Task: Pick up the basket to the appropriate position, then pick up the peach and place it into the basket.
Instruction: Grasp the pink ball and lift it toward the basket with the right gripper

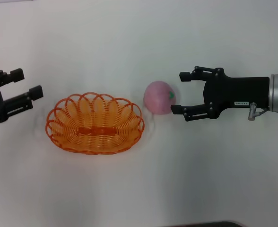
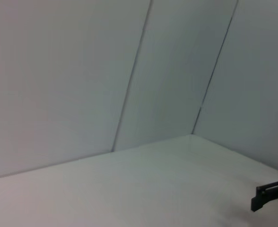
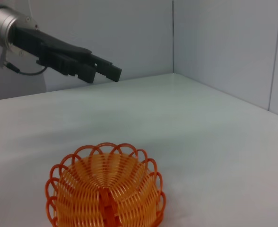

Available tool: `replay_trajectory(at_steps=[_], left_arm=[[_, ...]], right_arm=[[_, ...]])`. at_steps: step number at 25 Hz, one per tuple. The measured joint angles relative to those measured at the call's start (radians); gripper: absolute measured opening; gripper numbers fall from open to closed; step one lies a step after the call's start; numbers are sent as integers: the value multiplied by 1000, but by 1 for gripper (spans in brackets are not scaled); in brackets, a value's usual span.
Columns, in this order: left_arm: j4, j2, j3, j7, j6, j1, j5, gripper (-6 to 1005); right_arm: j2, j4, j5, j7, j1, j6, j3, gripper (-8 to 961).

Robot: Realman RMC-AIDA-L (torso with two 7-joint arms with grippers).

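The orange openwork basket (image 1: 95, 124) sits on the white table, left of centre; it also shows in the right wrist view (image 3: 106, 191). The pink peach (image 1: 158, 98) rests on the table just right of the basket's rim, apart from it. My right gripper (image 1: 178, 92) is open and level with the peach, its fingertips reaching the peach's right side without closing on it. My left gripper (image 1: 28, 83) is open and empty, to the left of the basket and apart from it; it also shows farther off in the right wrist view (image 3: 106, 72). The peach is hidden in both wrist views.
The white table (image 1: 139, 189) is bounded by pale wall panels (image 3: 224, 47) that meet at a corner beyond the basket. A dark finger of the other arm (image 2: 269, 195) shows in the left wrist view.
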Motion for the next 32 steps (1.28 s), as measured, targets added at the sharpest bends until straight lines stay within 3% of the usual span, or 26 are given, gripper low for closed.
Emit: replay_trajectory(at_steps=[4, 9, 15, 21, 32], left_arm=[[-47, -1, -5, 154, -2, 26, -6, 732], [-72, 4, 1, 209, -8, 47, 1, 733], [-51, 8, 61, 236, -4, 84, 38, 733], [-47, 8, 61, 231, -1, 104, 129, 732], [-26, 8, 66, 249, 39, 150, 139, 731]], right_arm=[[0, 0, 1, -1, 0, 0, 0, 918], [1, 0, 2, -2, 1, 0, 0, 918], [-1, 0, 10, -5, 0, 0, 0, 917], [-1, 0, 11, -10, -1, -1, -4, 916], [-2, 0, 5, -12, -3, 1, -5, 915]])
